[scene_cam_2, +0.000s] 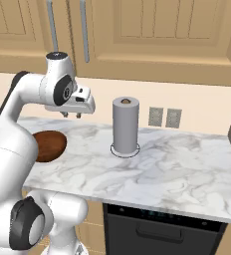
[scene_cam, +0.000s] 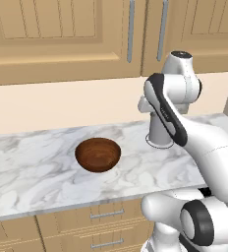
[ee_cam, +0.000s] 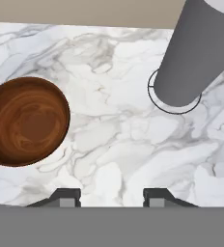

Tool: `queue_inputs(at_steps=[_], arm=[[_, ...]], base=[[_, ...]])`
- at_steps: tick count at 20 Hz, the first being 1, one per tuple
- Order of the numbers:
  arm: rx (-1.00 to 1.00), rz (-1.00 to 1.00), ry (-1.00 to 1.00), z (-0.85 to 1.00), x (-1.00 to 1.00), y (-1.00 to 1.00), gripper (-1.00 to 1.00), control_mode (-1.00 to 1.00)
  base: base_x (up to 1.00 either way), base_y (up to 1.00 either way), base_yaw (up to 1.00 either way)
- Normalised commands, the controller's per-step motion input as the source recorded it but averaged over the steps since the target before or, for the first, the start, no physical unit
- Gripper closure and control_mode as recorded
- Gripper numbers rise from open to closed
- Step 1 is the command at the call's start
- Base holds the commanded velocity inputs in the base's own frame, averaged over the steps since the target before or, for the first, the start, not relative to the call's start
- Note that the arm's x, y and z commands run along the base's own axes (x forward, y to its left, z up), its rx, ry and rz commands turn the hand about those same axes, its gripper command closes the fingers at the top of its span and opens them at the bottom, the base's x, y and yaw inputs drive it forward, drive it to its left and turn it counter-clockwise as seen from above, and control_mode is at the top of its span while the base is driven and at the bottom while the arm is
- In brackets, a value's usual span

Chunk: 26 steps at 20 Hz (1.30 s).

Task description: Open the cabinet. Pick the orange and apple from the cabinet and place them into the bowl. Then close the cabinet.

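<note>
With the light tan panelled wall cabinet [scene_cam: 76, 39] shut above and the dark reddish-brown wooden bowl [scene_cam: 98, 154] on the marble tabletop [scene_cam: 32, 167], the empty, parted end effector [scene_cam_2: 71, 115] risks clipping the grey paper-towel cylinder [scene_cam_2: 125, 124] while rising toward the handles.

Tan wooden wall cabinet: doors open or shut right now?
Shut. The tan wooden wall cabinet has both panelled doors flush, grey bar handles side by side, no interior visible.

Bright even rendered light, no glare, soft faint shadows – bowl [scene_cam: 98, 154] glossy, pics sharp, no edge distortion
</note>
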Motion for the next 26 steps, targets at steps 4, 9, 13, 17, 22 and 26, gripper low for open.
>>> queue_inputs(at_steps=[4, 9, 13, 17, 22, 26], arm=[[0.00, 0.00, -0.03, 0.00, -0.18, 0.00, -1.00, -1.00], [0.00, 0.00, -0.22, 0.18, -0.35, 0.00, -1.00, -1.00], [0.00, -0.04, -0.27, 0.50, -0.35, 0.00, -1.00, -1.00], [0.00, -0.05, -0.12, 0.67, -0.19, -0.03, -1.00, -1.00], [0.00, -0.03, -0.07, 0.78, -0.09, -0.12, -1.00, -1.00], [0.00, 0.00, -0.07, 0.69, 0.00, -0.10, -1.00, -1.00]], base=[[0.00, 0.00, 0.00], [0.00, 0.00, 0.00], [0.00, 0.00, 0.00], [0.00, 0.00, 0.00], [0.00, 0.00, 0.00], [0.00, 0.00, 0.00]])
